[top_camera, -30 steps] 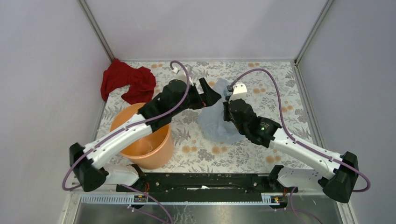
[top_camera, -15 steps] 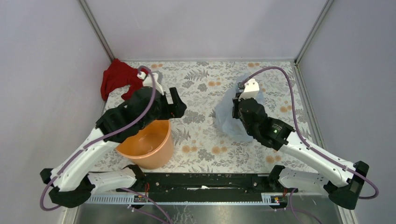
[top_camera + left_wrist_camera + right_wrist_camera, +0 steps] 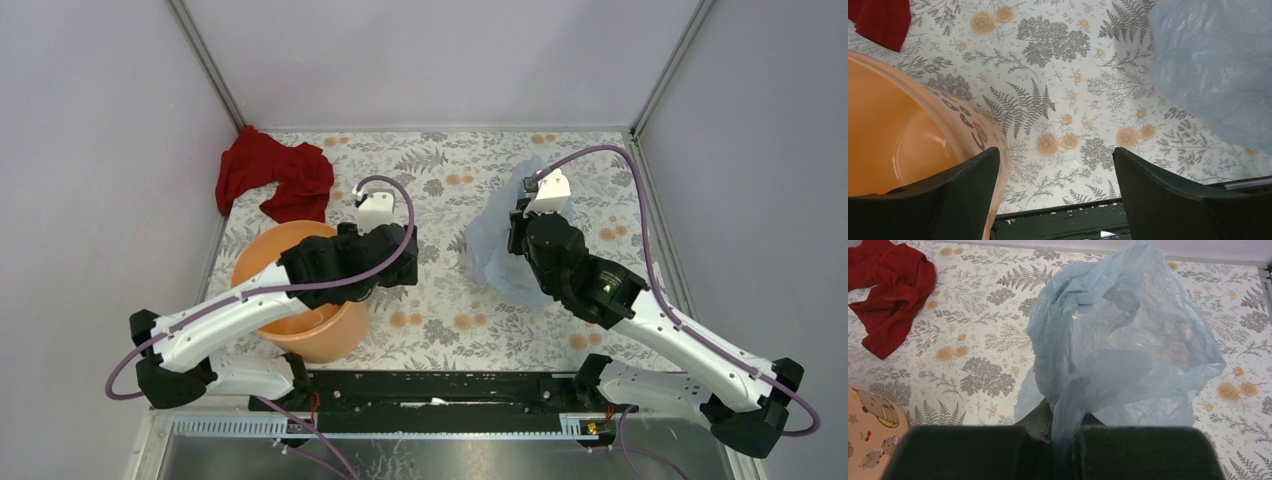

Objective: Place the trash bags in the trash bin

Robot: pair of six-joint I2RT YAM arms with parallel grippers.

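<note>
- The right hand (image 3: 1062, 432) is pinching fully closed on a gathered fold of the trash bag (image 3: 1128, 350), with the pale blue film running down between its two pads.
- The trash bag is billowing out beyond that hand over the right half of the table (image 3: 450, 320), wrinkled and see-through. Whether its far end is touching the table is not clear.
- The bag is sitting wholly outside the trash bin (image 3: 330, 335), well apart from it across the floral table cover.
- The left hand (image 3: 1054, 160) is standing wide open and gripping nothing. It is hanging at the bin's right-hand rim, one side of it overlapping the rim and the other over bare table.
- The orange trash bin is standing upright near the table's front left corner, partly under the left arm.
- Small cartoon pictures (image 3: 873, 410) are showing on the bin's outer wall, among them a star, cherries and a little animal. Dark marks near the rim are looking like print, but they are too small to read.
- A red cloth (image 3: 270, 180) is lying crumpled at the far left corner of the table.
</note>
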